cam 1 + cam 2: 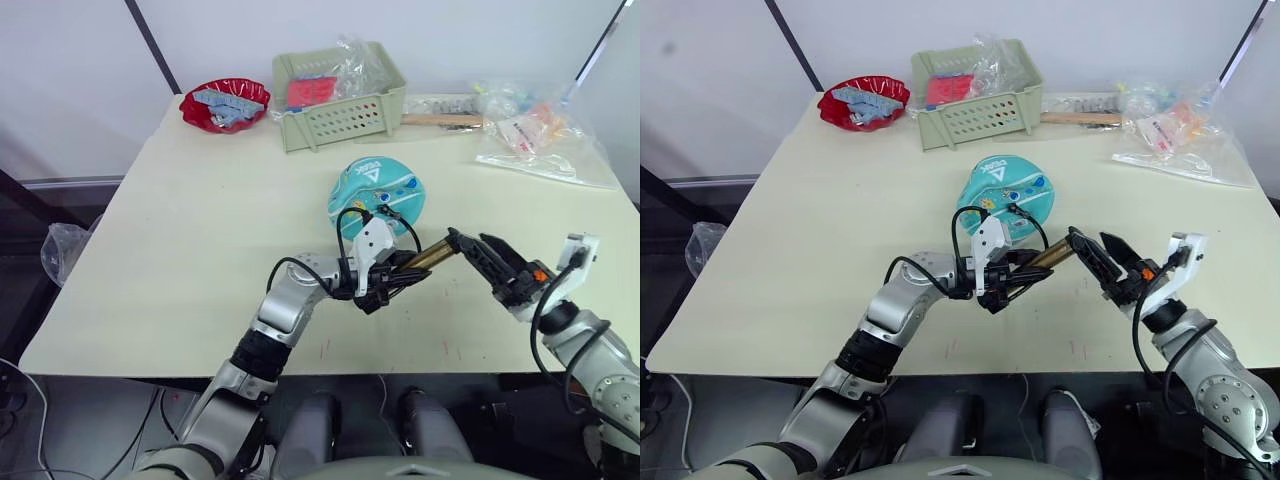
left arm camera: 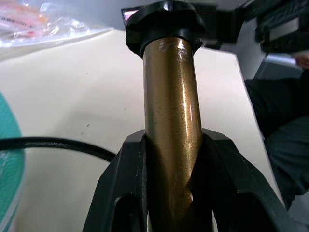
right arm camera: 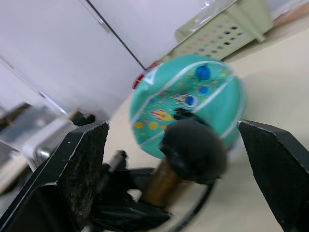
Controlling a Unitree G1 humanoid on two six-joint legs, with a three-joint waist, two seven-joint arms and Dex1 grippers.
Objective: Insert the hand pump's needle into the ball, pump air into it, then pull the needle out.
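Just in front of the teal cartoon-printed ball on the cream tabletop, the left gripper has its jaws clamped on the slim brass-gold hand pump (black hose looping beside it), while the right gripper hangs jaws apart around the pump's black end cap.

Silver-grey jointed arms, black cables, black fingers, perhaps orange marking

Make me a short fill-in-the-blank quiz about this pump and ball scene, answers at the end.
1. The left tool is shut on the brass ____ of the hand pump.
2. The right tool is ____, its fingers either side of the pump's black end.
3. The ball is coloured ____.
4. The red bowl sits beside the green ____.

Answers: cylinder; open; teal; basket
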